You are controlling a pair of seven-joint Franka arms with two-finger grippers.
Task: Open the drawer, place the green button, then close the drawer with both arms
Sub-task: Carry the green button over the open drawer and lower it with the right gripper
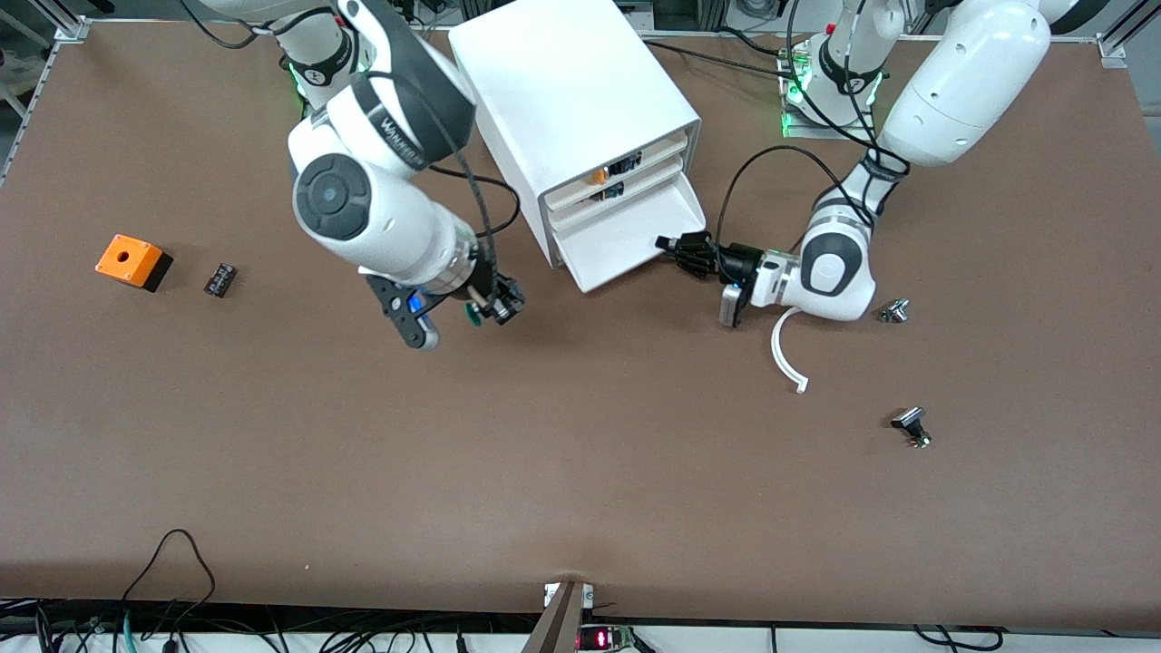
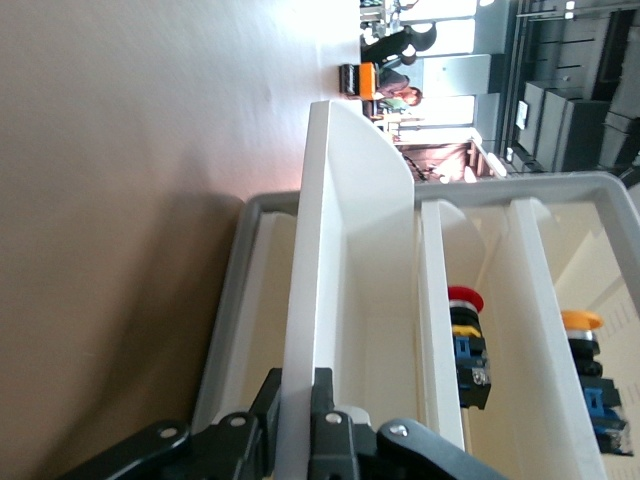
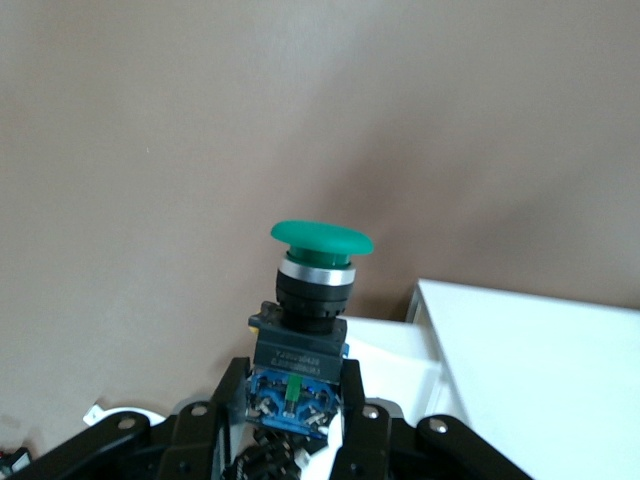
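The white cabinet (image 1: pixel 571 100) stands at the table's back middle. Its lowest drawer (image 1: pixel 617 240) is pulled partly out. My left gripper (image 1: pixel 669 244) is shut on the drawer's front wall (image 2: pixel 340 250), with one finger (image 2: pixel 268 400) outside and the other inside, in the left wrist view. My right gripper (image 1: pixel 487 309) hangs over bare table beside the cabinet, toward the right arm's end. It is shut on the blue and black body of the button (image 3: pixel 310 290), whose green cap (image 1: pixel 473 314) points away from the wrist.
The upper drawers hold a red-capped part (image 2: pixel 465 335) and an orange-capped part (image 2: pixel 585 350). An orange box (image 1: pixel 131 260) and a small black part (image 1: pixel 219 278) lie toward the right arm's end. Two silver parts (image 1: pixel 895 311) (image 1: pixel 912 426) and a white curved strip (image 1: pixel 787 349) lie near the left arm.
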